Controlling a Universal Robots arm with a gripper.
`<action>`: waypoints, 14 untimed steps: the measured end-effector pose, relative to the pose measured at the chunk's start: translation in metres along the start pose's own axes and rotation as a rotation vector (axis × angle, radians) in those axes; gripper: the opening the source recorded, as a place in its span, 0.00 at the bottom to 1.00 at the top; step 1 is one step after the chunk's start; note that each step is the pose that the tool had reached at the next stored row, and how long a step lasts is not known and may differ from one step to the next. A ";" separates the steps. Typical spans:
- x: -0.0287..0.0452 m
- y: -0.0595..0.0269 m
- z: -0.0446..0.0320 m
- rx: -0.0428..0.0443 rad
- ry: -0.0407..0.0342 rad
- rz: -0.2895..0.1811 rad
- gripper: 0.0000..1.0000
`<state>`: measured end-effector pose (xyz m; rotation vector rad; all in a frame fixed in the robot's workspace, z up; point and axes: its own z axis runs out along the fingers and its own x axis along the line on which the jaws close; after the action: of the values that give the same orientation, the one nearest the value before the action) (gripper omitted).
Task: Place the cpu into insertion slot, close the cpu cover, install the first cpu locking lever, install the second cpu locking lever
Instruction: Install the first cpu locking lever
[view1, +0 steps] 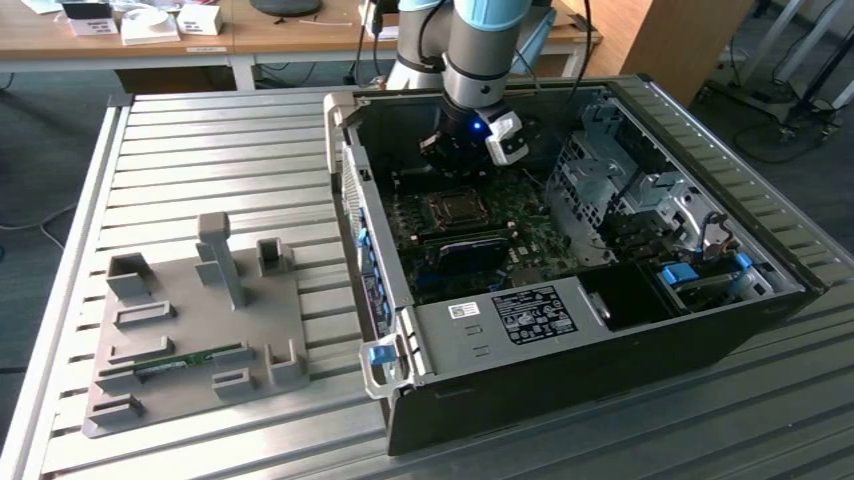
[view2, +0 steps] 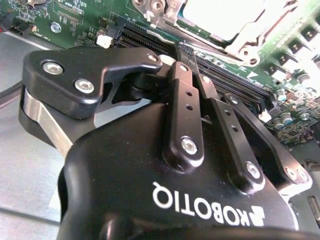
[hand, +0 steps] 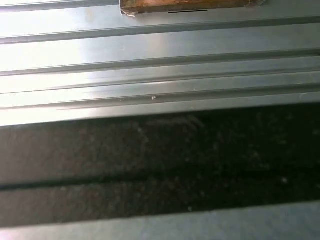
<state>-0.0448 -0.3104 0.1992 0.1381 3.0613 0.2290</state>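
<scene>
In the exterior view my gripper (view1: 458, 170) hangs inside the open computer case, just behind the insertion slot (view1: 454, 208) on the dark green motherboard (view1: 527, 235). In the second wrist view the gripper (view2: 186, 49) is shut, its two black fingers (view2: 186, 105) pressed together with nothing visible between them. The tips sit at the long black memory slots (view2: 235, 85), next to the socket. The cpu (view2: 220, 17) shows as a bright silvery square in the socket. The cpu cover (view2: 252, 42) appears to lie flat around it.
The case walls (view1: 350, 190) and a metal drive cage (view1: 627, 190) hem in the board. A labelled grey box (view1: 534, 310) sits at the case front. A grey fixture plate (view1: 187, 330) lies on the ribbed metal table (hand: 150, 65) at the exterior view's left.
</scene>
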 end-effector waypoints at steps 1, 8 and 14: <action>-0.0001 0.0000 0.0000 -0.0001 -0.0001 0.000 0.11; -0.0011 -0.0029 -0.0003 0.0001 -0.0004 0.002 0.11; -0.0013 -0.0049 0.0006 0.0005 -0.0006 0.003 0.11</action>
<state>-0.0438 -0.3152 0.1979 0.1434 3.0608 0.2283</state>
